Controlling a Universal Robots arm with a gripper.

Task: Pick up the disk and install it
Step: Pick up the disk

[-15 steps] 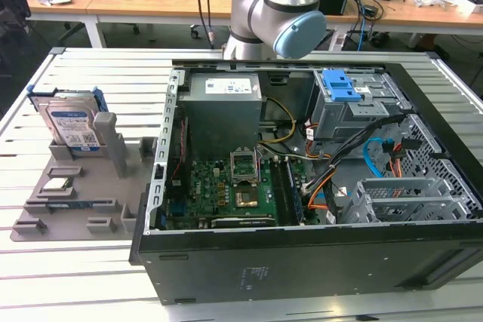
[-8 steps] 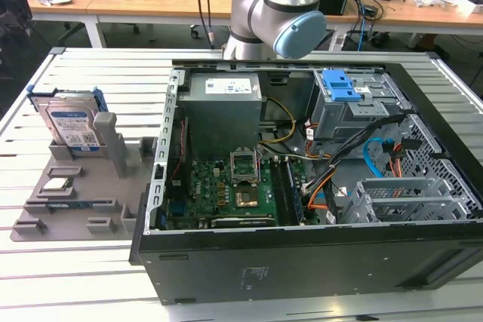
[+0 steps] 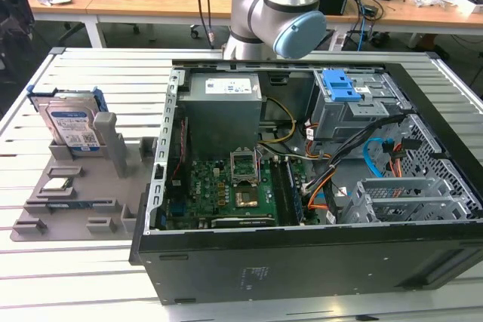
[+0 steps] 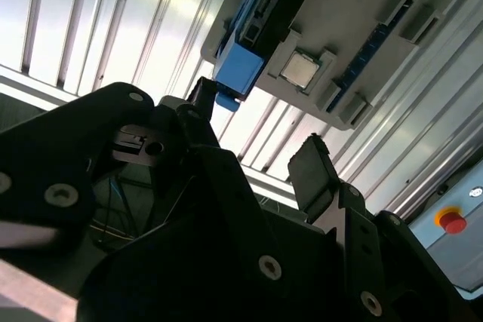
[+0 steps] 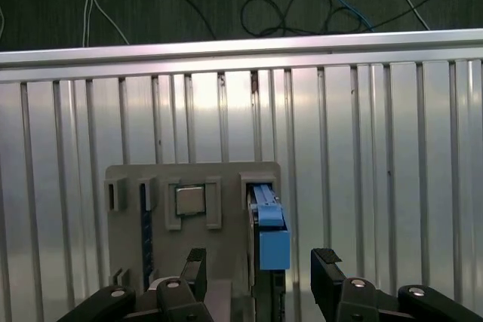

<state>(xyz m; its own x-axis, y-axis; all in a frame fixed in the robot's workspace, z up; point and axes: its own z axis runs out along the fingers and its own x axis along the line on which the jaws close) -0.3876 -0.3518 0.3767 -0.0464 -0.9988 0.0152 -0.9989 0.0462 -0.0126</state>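
Seeing the gripper (image 5: pixel 260 265) spread wide in the first wrist view, pinching nothing, lined up either side of the disk's edge and apparently clear of it. Counting two fingertips (image 5: pixel 326 260), both bare. Next out, finding the disk (image 5: pixel 270 224) standing on edge in a slot of the gray fixture (image 5: pixel 226 175), blue bracket end up. Probably parked upright so the flat faces are offered to a straddling grasp. Counting one disk. Just beside it, spotting one small square chip (image 5: pixel 190 201) lying flat in its own pocket, apart from the disk; separate pockets likely keep each part at a fixed pose. Under all of that, seeing one slatted metal table (image 5: pixel 377 148). Farther off in the exterior view, noting one open computer case (image 3: pixel 302 262), side panel off, presumably for access from above. Inside, counting one blue latch plate (image 3: pixel 341 90) on the upper bay and one empty-looking gray drive cage (image 3: pixel 407 200). Not installed yet.
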